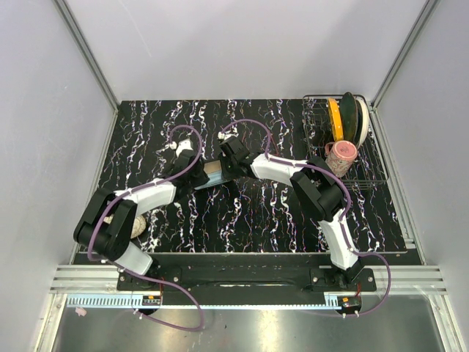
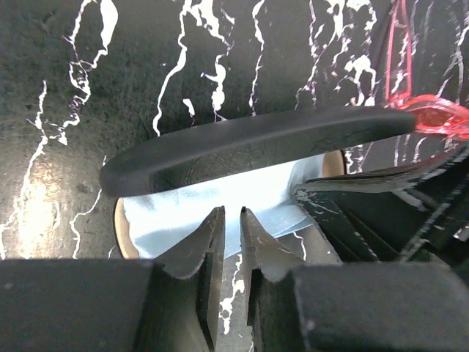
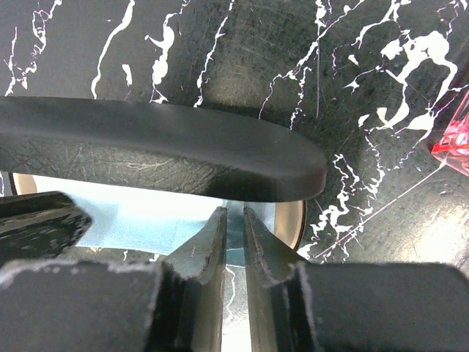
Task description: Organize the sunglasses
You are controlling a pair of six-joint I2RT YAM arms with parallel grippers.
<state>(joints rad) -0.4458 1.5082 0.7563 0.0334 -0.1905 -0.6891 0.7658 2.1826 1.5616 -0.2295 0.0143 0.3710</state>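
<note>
The black oblong case (image 2: 256,139) stands open on the marbled table, its lid raised over a tan inside (image 3: 289,220). The light blue cloth (image 2: 220,194) lies in it and hangs over the near rim; it also shows in the right wrist view (image 3: 139,216). My left gripper (image 2: 232,213) and right gripper (image 3: 234,211) face the case side by side, each nearly closed with the cloth's edge at its tips. The red-pink sunglasses (image 2: 432,110) lie on the table just past the case's end, and only a corner of them shows in the right wrist view (image 3: 454,139). In the top view their thin arms show just behind my right gripper.
A wire dish rack (image 1: 366,172) stands at the back right with yellow and green plates (image 1: 344,117) and a pink cup (image 1: 341,155). A tan round object (image 1: 138,224) lies by the left arm's elbow. Grey walls close in both sides.
</note>
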